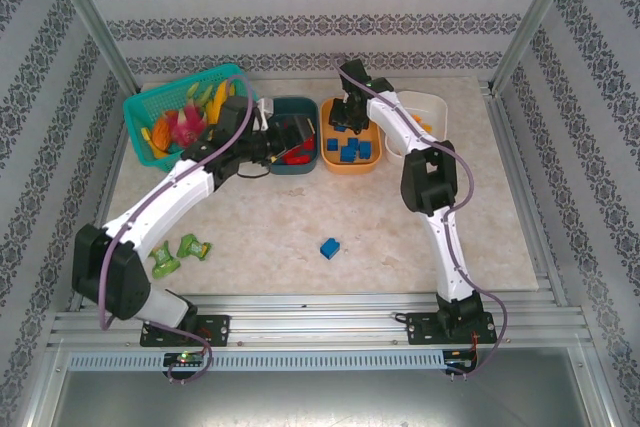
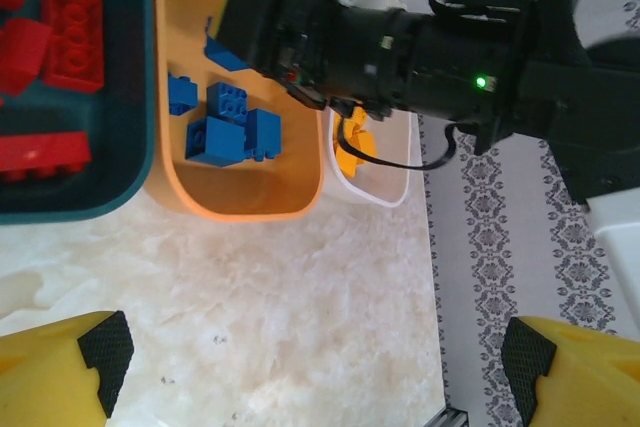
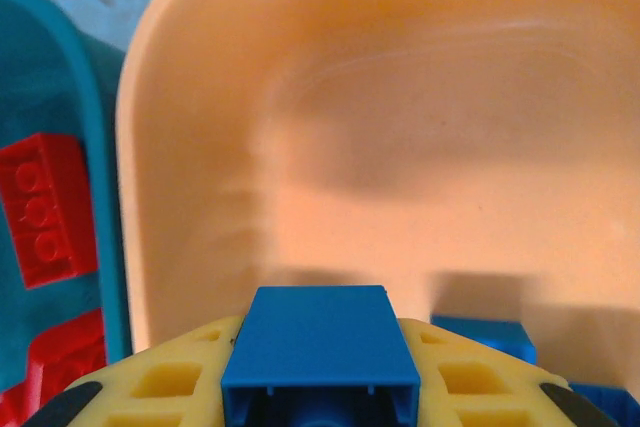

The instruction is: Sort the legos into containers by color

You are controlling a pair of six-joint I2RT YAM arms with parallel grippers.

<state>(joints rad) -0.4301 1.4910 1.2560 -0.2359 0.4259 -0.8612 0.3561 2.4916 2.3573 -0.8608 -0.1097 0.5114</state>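
Left wrist view: left hand (image 2: 315, 350) empty, fingers (image 2: 50, 377) wide apart, at teal tub (image 2: 148, 127) of red legos (image 2: 70, 22); right hand (image 3: 320, 392) clamps blue lego (image 3: 318, 342) over orange tub (image 3: 420, 117). Step in hand, as judged: depositing blue; next move calls for opening to drop it. One loose blue lego (image 1: 330, 247) lies near the desk's (image 1: 250, 237) near edge.

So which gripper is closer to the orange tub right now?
Right. The right gripper hangs over the orange tub, holding a blue brick. The left gripper is at the teal tub beside it, jaws open.
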